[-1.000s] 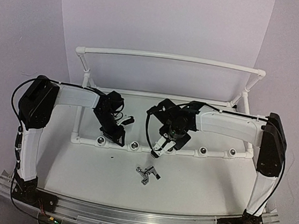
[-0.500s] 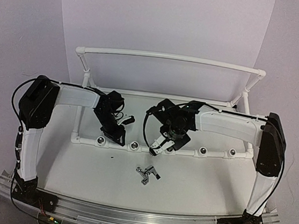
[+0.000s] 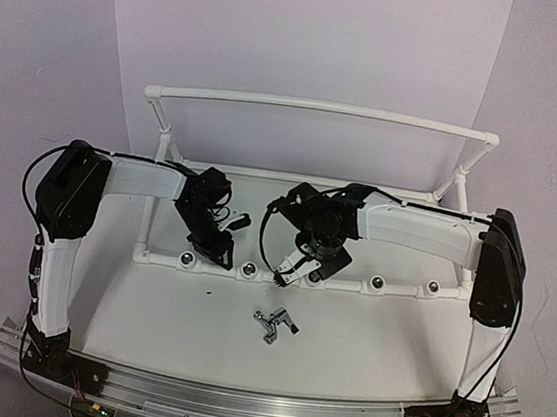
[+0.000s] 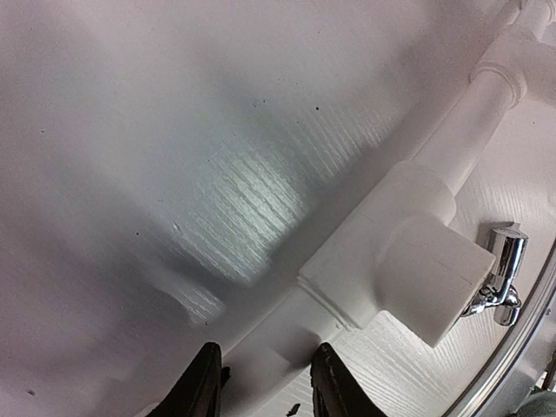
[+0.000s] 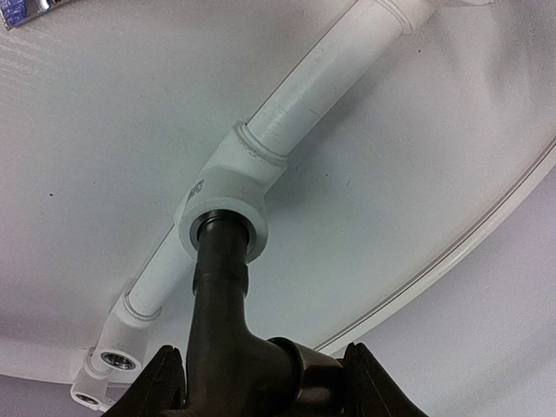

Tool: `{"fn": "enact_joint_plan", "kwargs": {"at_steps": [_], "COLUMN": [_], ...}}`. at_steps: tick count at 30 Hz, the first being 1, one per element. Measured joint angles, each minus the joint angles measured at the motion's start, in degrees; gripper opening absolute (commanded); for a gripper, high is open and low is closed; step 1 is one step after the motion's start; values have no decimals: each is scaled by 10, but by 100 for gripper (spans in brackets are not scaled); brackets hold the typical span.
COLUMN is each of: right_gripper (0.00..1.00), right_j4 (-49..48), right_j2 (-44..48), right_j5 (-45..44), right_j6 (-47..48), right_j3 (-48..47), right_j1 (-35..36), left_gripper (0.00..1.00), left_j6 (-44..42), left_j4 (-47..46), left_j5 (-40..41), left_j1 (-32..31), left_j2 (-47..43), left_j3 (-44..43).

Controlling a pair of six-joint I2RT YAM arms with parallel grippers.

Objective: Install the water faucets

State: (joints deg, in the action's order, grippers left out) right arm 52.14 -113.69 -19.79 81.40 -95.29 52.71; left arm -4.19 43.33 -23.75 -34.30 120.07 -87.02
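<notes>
A dark water faucet (image 5: 230, 330) stands with its stem in a socket fitting (image 5: 221, 204) of the white pipe frame (image 3: 320, 106). My right gripper (image 5: 261, 387) is shut on the faucet's body, and in the top view it (image 3: 315, 261) sits at the frame's front pipe near the middle. My left gripper (image 4: 265, 391) straddles the front pipe (image 4: 278, 347), one finger on each side and touching it; from above it (image 3: 215, 252) is at the left part of that pipe. A second faucet (image 3: 273, 324), shiny metal (image 4: 502, 276), lies loose on the table in front of the frame.
Several open silver-ringed sockets line the front pipe (image 3: 378, 280), two of them in the right wrist view (image 5: 117, 359). The frame's tall back rail stands behind both arms. A metal rail (image 3: 256, 402) runs along the table's near edge.
My left jaws have narrowed onto the front pipe. The right gripper with its faucet has turned slightly at the socket, and the pipe frame has moved a little.
</notes>
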Motion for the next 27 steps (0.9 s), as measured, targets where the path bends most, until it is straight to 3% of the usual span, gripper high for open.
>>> {"fn": "enact_joint_plan", "kwargs": {"at_steps": [7, 14, 23, 27], "right_gripper": [96, 98, 98, 98], "right_j4": [4, 2, -7, -6], "right_j2": [0, 9, 88, 135], "right_j5": [15, 56, 109, 140], "right_j6": [-32, -55, -35, -29], "right_j3": [0, 5, 32, 38], "right_j1": [-1, -8, 16, 24], "left_gripper": [42, 55, 99, 100], "left_j6": [4, 12, 13, 21], "left_j4": [-2, 0, 13, 20], "left_j5": [1, -4, 14, 15], "left_j1": [0, -1, -4, -11], "left_j2": [4, 11, 14, 5], "left_j3": [-6, -11, -11, -11]}}
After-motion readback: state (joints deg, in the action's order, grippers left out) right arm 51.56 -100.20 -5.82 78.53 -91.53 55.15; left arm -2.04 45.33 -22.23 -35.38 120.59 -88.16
